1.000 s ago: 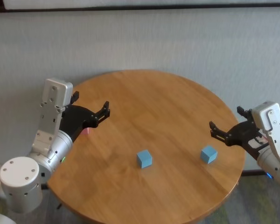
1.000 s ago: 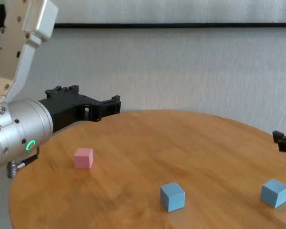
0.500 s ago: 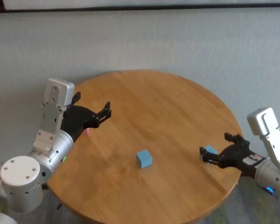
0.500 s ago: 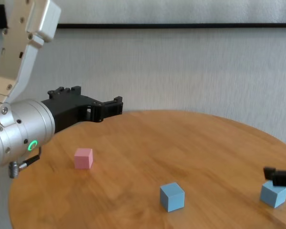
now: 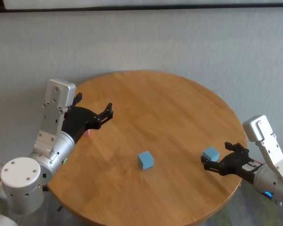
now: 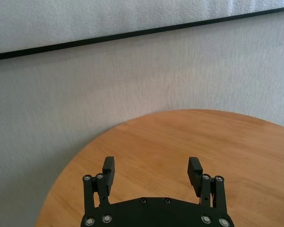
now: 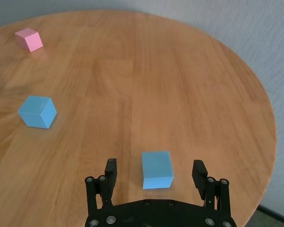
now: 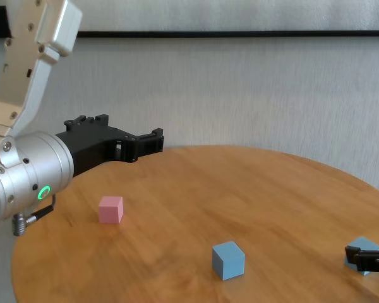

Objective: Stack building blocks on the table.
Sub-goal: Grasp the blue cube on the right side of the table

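On the round wooden table (image 5: 170, 103) lie three cubes. A pink cube (image 8: 111, 209) sits at the left, mostly hidden behind my left arm in the head view. One light blue cube (image 5: 145, 159) lies near the middle. The other light blue cube (image 5: 211, 153) lies near the right edge. My right gripper (image 5: 218, 157) is open and low at that cube. In the right wrist view the cube (image 7: 157, 169) stands between the two fingers (image 7: 110, 166), apart from both. My left gripper (image 5: 96, 110) is open and empty, held above the table beyond the pink cube.
A grey wall stands behind the table. The table's edge (image 7: 270, 142) runs close to the right blue cube. The far half of the tabletop (image 6: 203, 137) is bare wood.
My right gripper has come down and in from the table's right edge to straddle the right blue cube. The left arm has barely moved. The cubes stay put.
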